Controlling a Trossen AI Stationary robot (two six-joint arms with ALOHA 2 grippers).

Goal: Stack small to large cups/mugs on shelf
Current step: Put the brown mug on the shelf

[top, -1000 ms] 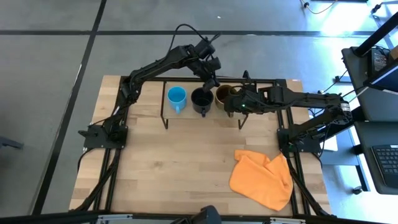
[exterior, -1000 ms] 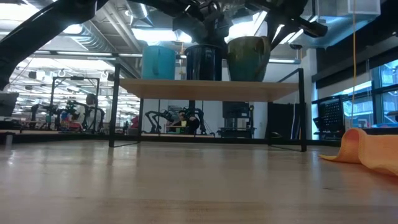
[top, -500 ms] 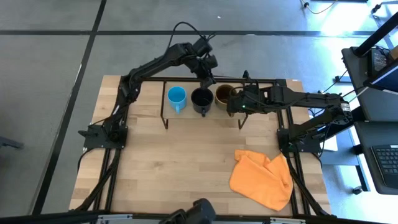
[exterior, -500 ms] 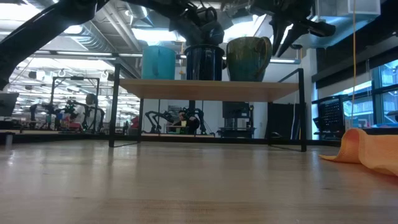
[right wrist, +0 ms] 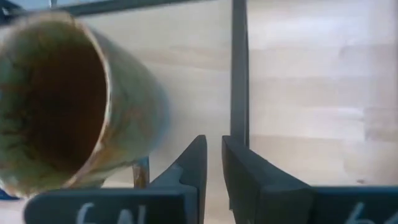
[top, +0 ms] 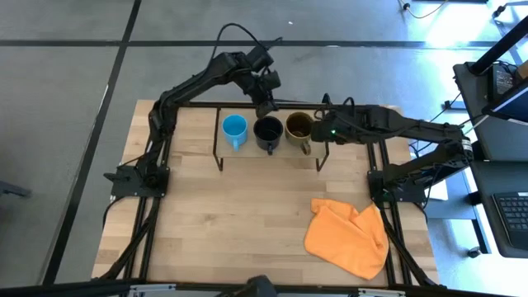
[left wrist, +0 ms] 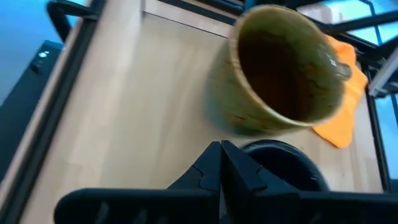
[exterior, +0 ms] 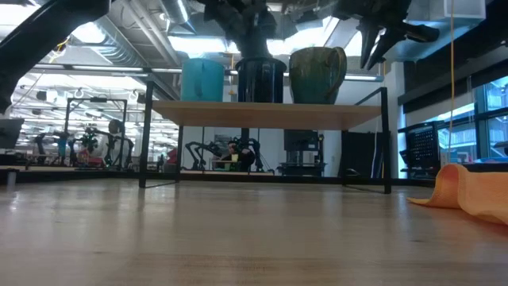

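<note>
Three mugs stand upright in a row on the low wooden shelf (top: 247,151) (exterior: 262,114): light blue (top: 234,128) (exterior: 202,79), black (top: 268,129) (exterior: 260,80), olive-brown (top: 299,125) (exterior: 317,75). My left gripper (top: 266,106) (left wrist: 221,148) is shut and empty, above the shelf's far edge behind the black mug (left wrist: 280,165). My right gripper (top: 323,132) (right wrist: 214,152) is just right of the olive-brown mug (right wrist: 68,99), its fingers a narrow gap apart, holding nothing.
A crumpled orange cloth (top: 348,238) (exterior: 468,191) lies on the table's near right. The shelf's black frame bar (right wrist: 239,68) runs right ahead of my right gripper. Bare tabletop lies in front of the shelf.
My right gripper has drawn back from the olive-brown mug toward the table's right edge. My left gripper has moved left and slightly up, to behind the black mug. The three mugs have stayed in place on the shelf.
</note>
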